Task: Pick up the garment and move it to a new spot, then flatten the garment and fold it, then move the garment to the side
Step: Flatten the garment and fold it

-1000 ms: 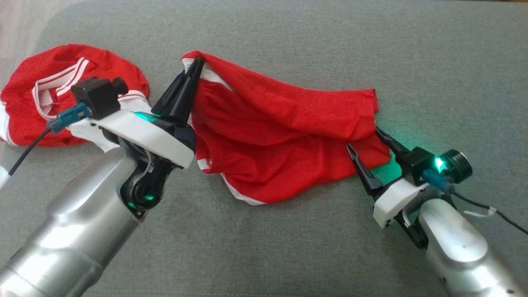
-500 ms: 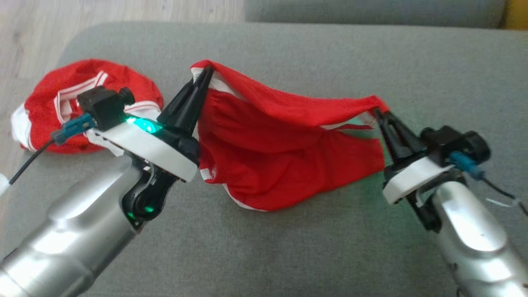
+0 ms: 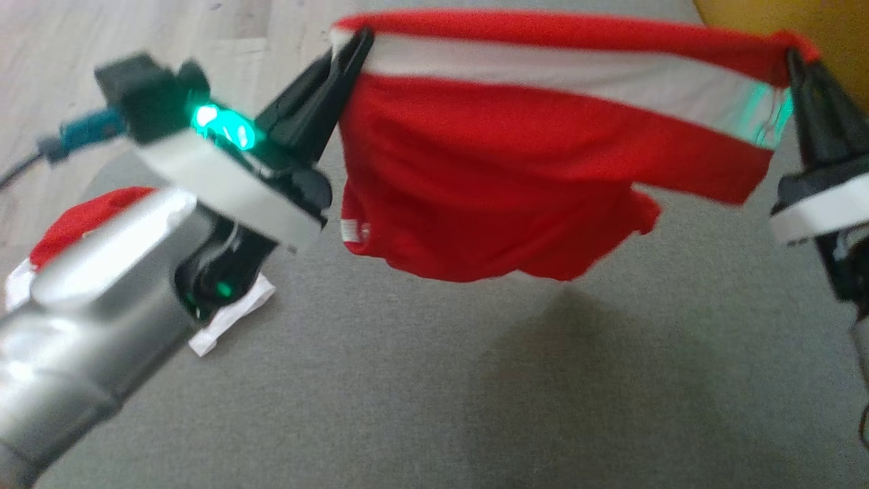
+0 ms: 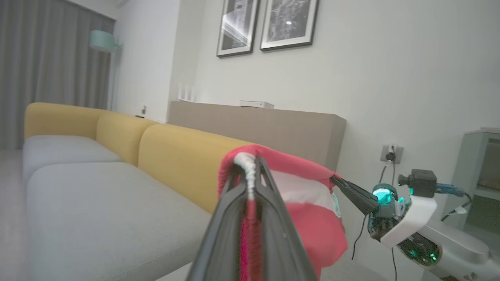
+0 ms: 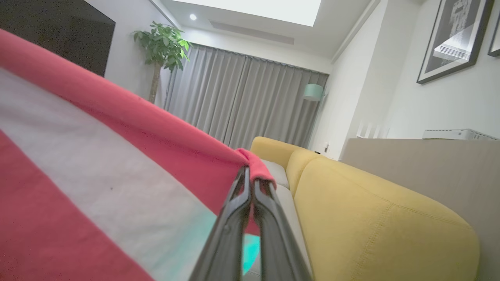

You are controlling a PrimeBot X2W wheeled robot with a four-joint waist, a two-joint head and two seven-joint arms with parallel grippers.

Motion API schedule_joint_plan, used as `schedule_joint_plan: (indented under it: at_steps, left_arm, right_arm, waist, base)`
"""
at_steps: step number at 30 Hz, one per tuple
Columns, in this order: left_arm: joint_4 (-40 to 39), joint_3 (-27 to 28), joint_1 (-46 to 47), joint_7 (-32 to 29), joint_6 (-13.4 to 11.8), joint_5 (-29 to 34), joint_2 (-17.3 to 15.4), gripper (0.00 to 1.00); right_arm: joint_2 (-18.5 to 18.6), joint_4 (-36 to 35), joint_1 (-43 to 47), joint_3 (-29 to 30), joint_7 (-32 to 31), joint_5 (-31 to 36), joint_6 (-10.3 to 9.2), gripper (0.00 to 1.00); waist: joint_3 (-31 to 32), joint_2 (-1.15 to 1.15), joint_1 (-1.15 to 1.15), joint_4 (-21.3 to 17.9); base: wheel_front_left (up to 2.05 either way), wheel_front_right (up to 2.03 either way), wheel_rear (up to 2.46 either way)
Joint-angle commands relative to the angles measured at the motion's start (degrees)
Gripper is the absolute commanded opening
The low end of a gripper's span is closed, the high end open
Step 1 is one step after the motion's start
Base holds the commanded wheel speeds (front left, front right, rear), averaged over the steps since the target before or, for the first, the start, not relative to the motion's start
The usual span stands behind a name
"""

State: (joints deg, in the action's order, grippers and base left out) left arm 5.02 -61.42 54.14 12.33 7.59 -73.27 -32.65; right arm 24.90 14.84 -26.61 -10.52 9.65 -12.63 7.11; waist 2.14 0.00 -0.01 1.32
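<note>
The garment [image 3: 516,163] is red with a broad white band. It hangs in the air, stretched between both grippers above the grey sofa seat [image 3: 421,380]. My left gripper [image 3: 356,44] is shut on its upper left corner. My right gripper [image 3: 794,58] is shut on the upper right corner. In the left wrist view the fingers [image 4: 269,218] pinch red and white cloth [image 4: 312,218], and the right gripper [image 4: 336,179] shows holding the far corner. In the right wrist view the fingers [image 5: 234,230] clamp the garment's [image 5: 86,168] red hem.
A second red and white garment [image 3: 75,224] lies crumpled on the seat at the left, behind my left arm. Yellow backrest cushions [image 4: 183,164] line the sofa's far side. Pale wooden floor [image 3: 170,34] lies beyond the seat's left edge.
The right gripper has shut on the garment's right corner. Both arms have raised the garment off the seat and pulled it taut. The camera has shifted too.
</note>
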Motion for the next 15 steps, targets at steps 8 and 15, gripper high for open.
schedule_joint_plan:
  at_steps: [8, 15]
  left_arm:
    - [7.9, 0.4, 18.0, -2.0, -0.1, 0.2, 5.0, 0.00]
    - [17.4, 0.6, 29.5, 2.4, -0.1, 9.2, 8.8, 0.00]
  right_arm:
    - [4.0, 3.1, -17.0, -3.8, -4.3, -1.3, 0.37, 0.00]
    - [2.1, 7.7, -29.8, -1.2, 1.4, 4.7, 0.37, 0.00]
  waist:
    - [-10.9, 0.00, 0.01, -3.5]
    - [-19.9, 0.00, 0.01, -7.1]
  base:
    - [0.00, 0.00, 0.00]
    - [0.00, 0.00, 0.00]
